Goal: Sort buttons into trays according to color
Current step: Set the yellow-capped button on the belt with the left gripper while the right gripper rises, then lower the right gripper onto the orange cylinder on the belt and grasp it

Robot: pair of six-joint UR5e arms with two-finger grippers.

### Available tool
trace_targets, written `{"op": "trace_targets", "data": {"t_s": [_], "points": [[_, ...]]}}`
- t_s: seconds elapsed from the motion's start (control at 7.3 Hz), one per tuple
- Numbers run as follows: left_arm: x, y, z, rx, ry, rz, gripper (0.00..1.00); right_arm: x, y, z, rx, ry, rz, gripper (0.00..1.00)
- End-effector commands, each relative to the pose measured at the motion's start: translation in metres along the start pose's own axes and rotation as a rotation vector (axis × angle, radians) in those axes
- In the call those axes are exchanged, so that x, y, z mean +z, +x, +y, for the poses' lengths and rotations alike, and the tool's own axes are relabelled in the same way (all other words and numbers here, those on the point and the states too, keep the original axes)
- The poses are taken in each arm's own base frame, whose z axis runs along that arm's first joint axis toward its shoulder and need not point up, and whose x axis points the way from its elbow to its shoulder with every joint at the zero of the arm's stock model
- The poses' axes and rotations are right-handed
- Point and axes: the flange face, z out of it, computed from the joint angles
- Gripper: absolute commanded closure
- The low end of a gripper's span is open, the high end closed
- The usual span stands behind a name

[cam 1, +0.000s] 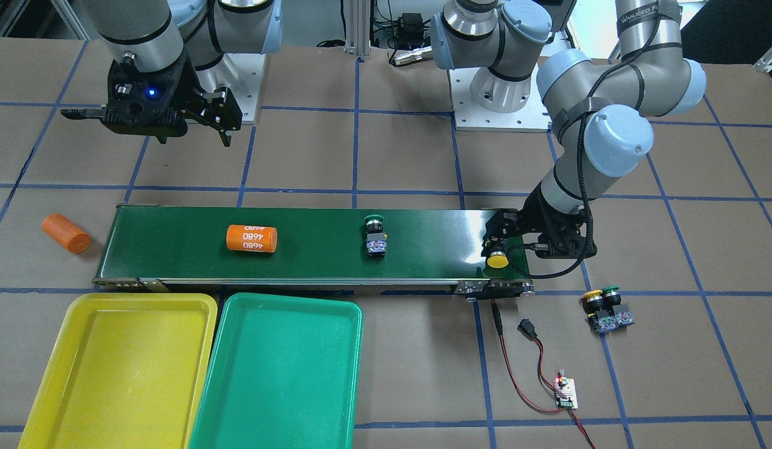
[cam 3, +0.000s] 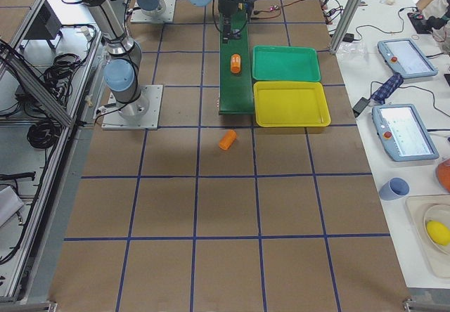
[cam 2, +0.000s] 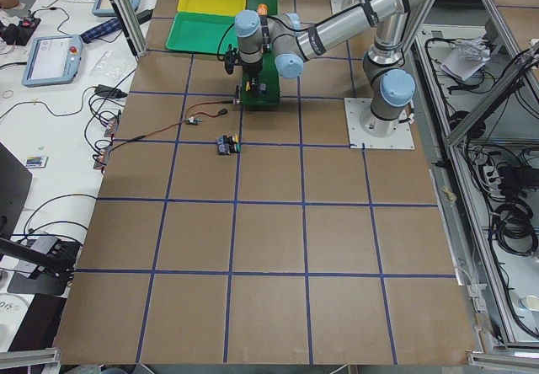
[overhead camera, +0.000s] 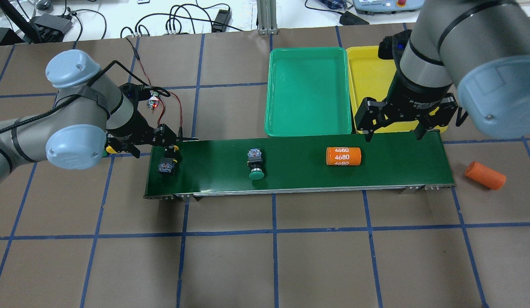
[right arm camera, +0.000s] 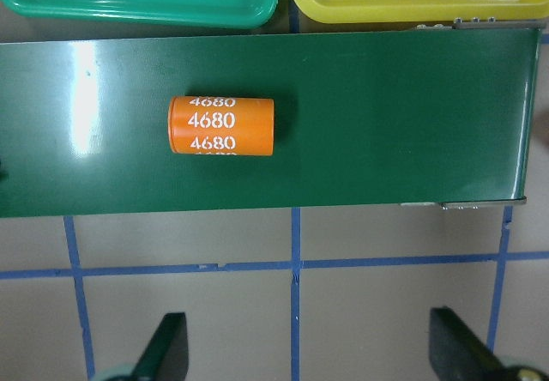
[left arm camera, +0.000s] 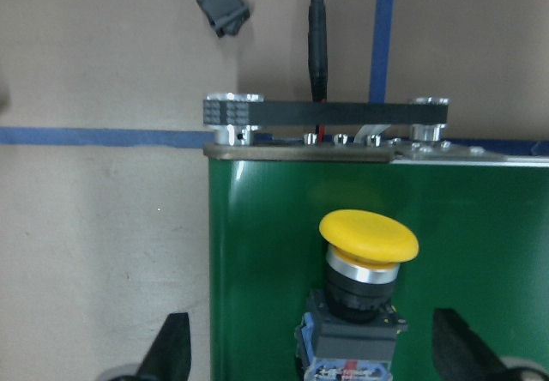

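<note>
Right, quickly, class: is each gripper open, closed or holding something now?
Left gripper: open, fingers either side of the yellow button on the belt, not touching it.
Right gripper: open, holding nothing.

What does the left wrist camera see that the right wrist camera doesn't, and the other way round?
Only the left wrist view shows a yellow button at the belt end, plus a black plug and a cable on the table. Only the right wrist view shows the orange cylinder marked 4680 and edges of the green tray and yellow tray. Both show green belt, brown table with blue lines, and an open pincer's tips: left pincer, right pincer.
</note>
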Motion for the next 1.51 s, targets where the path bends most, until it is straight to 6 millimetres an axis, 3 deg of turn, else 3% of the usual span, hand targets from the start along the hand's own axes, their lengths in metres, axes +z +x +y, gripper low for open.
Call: {"op": "trace_targets", "data": {"t_s": [0.0, 0.14, 0.27, 0.55, 0.82, 0.96, 1.1, 1.37], "points": [[-0.065, -0.028, -0.035, -0.028, 0.083, -0.017, 0.0, -0.005, 0.003, 0.002, -0.109, -0.03, 0.034, 0.0], [-0.075, -0.072, -0.053, -0.029, 0.088, -0.043, 0.0, 0.003, 0.002, 0.001, -0.313, -0.031, 0.022, 0.0], [-0.071, -0.111, -0.058, 0.034, 0.087, -0.048, 0.0, 0.01, 0.006, 0.004, -0.329, -0.034, 0.036, 0.0], [-0.047, -0.189, -0.066, 0.087, 0.074, -0.045, 0.0, 0.015, -0.003, 0.012, -0.442, -0.04, 0.035, 0.0], [-0.004, -0.21, -0.082, 0.084, 0.071, -0.042, 0.03, 0.006, -0.018, 0.025, -0.726, -0.019, 0.039, 0.0], [0.013, -0.215, -0.086, 0.084, 0.056, -0.038, 0.16, 0.008, -0.018, 0.026, -0.762, -0.026, 0.038, 0.0], [0.026, -0.22, -0.088, 0.081, 0.043, -0.034, 0.31, 0.02, -0.02, 0.027, -0.754, -0.057, 0.016, 0.0], [0.042, -0.225, -0.093, 0.074, 0.018, -0.025, 0.31, 0.044, -0.02, 0.029, -0.573, -0.076, 0.012, 0.0]]}}
